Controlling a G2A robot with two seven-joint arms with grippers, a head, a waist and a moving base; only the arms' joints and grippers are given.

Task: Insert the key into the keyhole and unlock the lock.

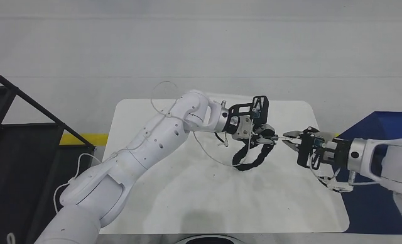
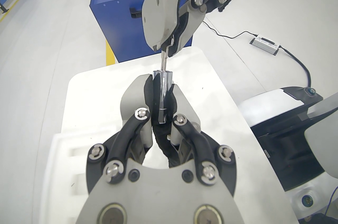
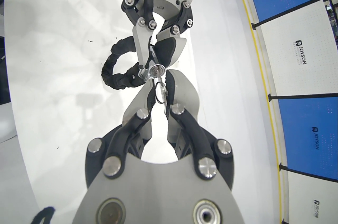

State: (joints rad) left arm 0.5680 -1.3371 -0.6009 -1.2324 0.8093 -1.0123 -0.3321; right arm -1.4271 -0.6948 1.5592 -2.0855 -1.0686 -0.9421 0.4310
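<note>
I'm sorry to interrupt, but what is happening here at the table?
The left claw is shut on the lock, a chrome cylinder with a black cable loop, above the white table. The right claw grips the key, lined up end-on with the keyhole, tip at the opening. How far in it sits cannot be told.

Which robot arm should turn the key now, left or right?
Right. The right gripper is shut on the key, and the key's tip meets the keyhole. The left gripper is shut on the lock, so it is probably best kept holding that steady.
</note>
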